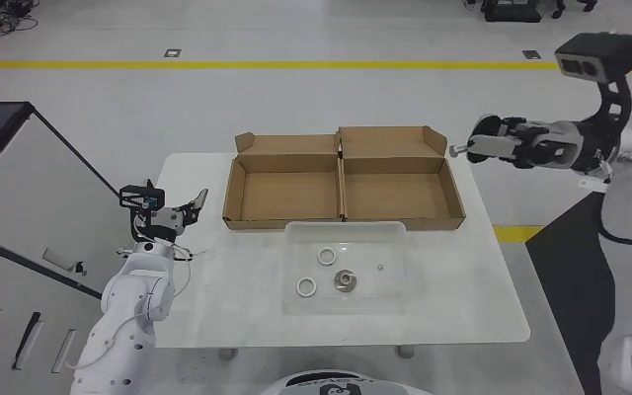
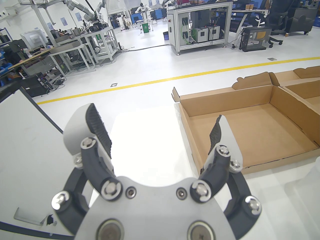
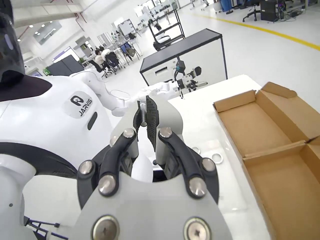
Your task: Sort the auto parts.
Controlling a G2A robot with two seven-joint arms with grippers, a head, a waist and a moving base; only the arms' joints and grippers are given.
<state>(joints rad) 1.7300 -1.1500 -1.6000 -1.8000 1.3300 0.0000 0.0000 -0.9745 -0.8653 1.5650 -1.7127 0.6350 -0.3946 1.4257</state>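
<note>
The left gripper [image 2: 155,112], ribbed pads [image 2: 98,126] spread wide and empty, is held at the table's [image 1: 464,296] left edge; white rings [image 1: 325,256] lie in the clear tray [image 1: 346,229]; a threaded bolt [image 3: 143,112] is clamped in the right gripper [image 3: 143,101] near the right cardboard box [image 1: 400,196].

White floor [image 1: 296,35] (yellow line [image 1: 296,65]), workbenches [image 2: 200,23].
</note>
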